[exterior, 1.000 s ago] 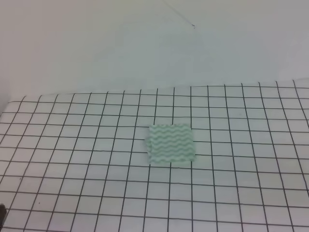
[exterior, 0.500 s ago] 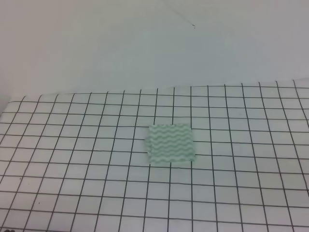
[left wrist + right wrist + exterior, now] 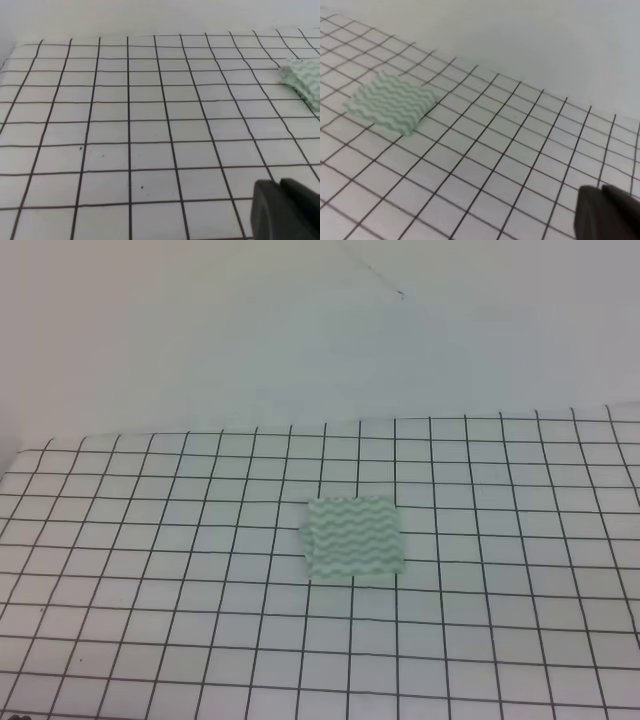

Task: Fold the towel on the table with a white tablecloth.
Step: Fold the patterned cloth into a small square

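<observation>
The towel lies folded into a small, thick rectangle of mint-green and white waves at the middle of the white gridded tablecloth that covers the table. No gripper shows in the exterior high view. In the left wrist view the towel is at the far right edge, well away from my left gripper, whose dark fingers are pressed together at the bottom right. The right wrist view has the towel at the left, far from my right gripper, also shut and empty.
A plain pale wall rises behind the table's far edge. The gridded tablecloth stretches flat all around the towel, with a few small dark specks on it.
A dark tip of the left arm at the bottom left corner of the exterior high view has slid out of the frame. The towel has not moved.
</observation>
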Available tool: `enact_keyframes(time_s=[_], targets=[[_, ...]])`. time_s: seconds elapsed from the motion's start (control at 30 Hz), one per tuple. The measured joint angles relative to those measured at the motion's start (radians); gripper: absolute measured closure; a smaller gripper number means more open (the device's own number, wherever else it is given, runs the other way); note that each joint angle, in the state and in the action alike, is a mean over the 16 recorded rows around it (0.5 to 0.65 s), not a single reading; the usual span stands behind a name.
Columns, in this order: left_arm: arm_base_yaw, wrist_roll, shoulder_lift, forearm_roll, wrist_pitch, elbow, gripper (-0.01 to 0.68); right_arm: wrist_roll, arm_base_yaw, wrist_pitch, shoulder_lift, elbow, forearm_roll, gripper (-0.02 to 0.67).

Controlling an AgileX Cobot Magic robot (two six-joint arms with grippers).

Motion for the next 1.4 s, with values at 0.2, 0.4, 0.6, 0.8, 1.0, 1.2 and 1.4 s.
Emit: enact_keyframes(time_s=[0.2,0.4,0.6,0.8,1.0,1.2,1.4], targets=[[0.000,0.000,0.000,0.000,-0.001,0.000,0.674,0.017,-0.103,-0.016,-0.080,0.043,0.016,0.651],[0.000,0.000,0.000,0.000,-0.001,0.000,0.674,0.065,-0.226,-0.069,-0.191,0.161,0.062,0.652],[0.000,0.000,0.001,-0.001,-0.002,0.000,0.674,0.111,-0.309,-0.075,-0.272,0.285,0.122,0.652],[0.000,0.000,0.001,-0.002,-0.003,0.002,0.674,0.129,-0.339,-0.063,-0.305,0.353,0.142,0.652],[0.000,0.000,0.002,-0.004,-0.004,0.002,0.674,0.127,-0.346,-0.037,-0.306,0.358,0.135,0.652],[0.000,0.000,0.002,-0.005,-0.004,0.002,0.674,0.131,-0.346,-0.038,-0.306,0.358,0.132,0.652],[0.000,0.000,0.002,-0.006,-0.003,0.000,0.674,0.135,-0.346,-0.040,-0.305,0.359,0.132,0.652]])
